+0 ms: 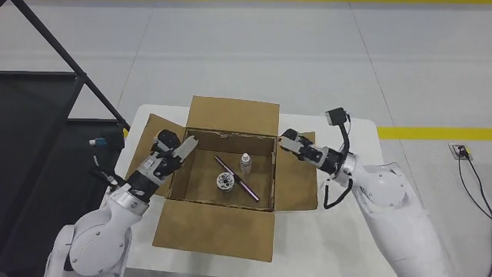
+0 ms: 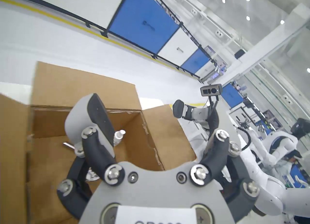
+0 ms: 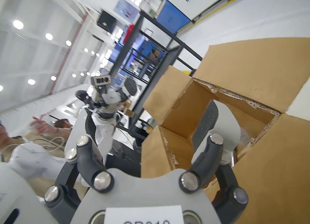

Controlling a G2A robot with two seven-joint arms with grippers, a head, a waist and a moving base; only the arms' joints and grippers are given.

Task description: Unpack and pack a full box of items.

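Top view checked first. Found box (image 1: 234, 115) standing at middle of surface (image 1: 307, 235), all four flaps folded outward; judged so arranged to leave the opening unobstructed for reaching in from either side. Counted three items on the box floor: small white bottle (image 1: 245, 163) upright near the far wall, dark slender rod (image 1: 237, 178) lying diagonally just beside it, round metallic part (image 1: 224, 182) near the middle, close to or touching the rod; unable to confirm contact. Noted much bare floor around them; judged contents well short of a full load, so unpacking or packing partway, unable to say which.

Located left tool (image 1: 178, 143) over the left flap at the box rim, spread wide, holding nothing. Confirmed in left wrist view: pads (image 2: 99, 113) well apart, aimed across the opening toward the right arm. Located right tool (image 1: 287, 140) over the right flap at the opposite rim, likewise spread wide and empty. Judged both moving open past the rims to be ready for descent onto an item without catching a flap.

Flagged risks: rod low and thin against the cardboard, likely awkward to pinch; bottle tall and narrow, liable to tip if nudged.
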